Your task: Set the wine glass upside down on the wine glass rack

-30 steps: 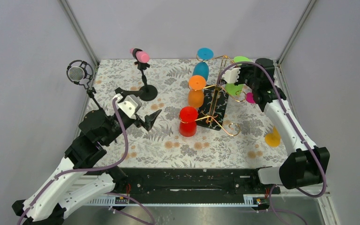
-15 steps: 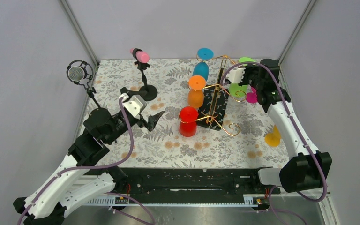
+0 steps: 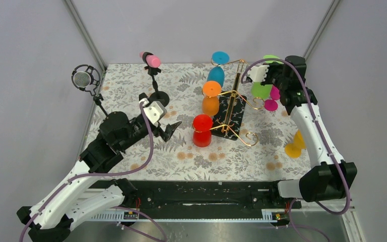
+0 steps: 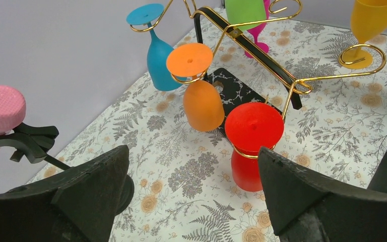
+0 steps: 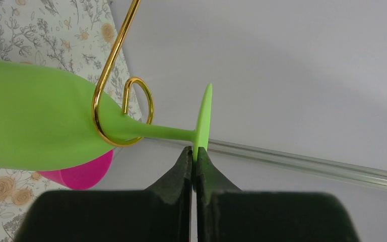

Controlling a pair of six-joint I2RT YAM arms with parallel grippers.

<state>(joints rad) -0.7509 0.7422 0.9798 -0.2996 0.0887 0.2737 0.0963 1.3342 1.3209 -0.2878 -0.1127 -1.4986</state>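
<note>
The wine glass rack (image 3: 235, 103) is a gold wire stand on a black speckled base (image 3: 230, 115) mid-table. My right gripper (image 3: 276, 75) is shut on the foot (image 5: 203, 118) of a green wine glass (image 3: 260, 90), foot up, at the rack's far right arm. In the right wrist view my gripper (image 5: 195, 151) pinches the foot's rim, and a gold loop (image 5: 123, 113) curls round the stem beside the bowl (image 5: 35, 126). My left gripper (image 3: 169, 129) is open and empty, left of the rack; in the left wrist view it (image 4: 194, 174) faces the rack.
Red (image 3: 201, 130), orange (image 3: 210, 99) and blue (image 3: 216, 71) glasses hang upside down on the rack. A pink glass (image 3: 270, 104) stands behind the green one, a yellow glass (image 3: 294, 146) at the right. Two microphones on stands (image 3: 153, 75) (image 3: 86, 80) are at the back left.
My right gripper has carried the green glass up and to the back right, beside the rack's arm. My left arm has moved right, toward the rack, still open.
</note>
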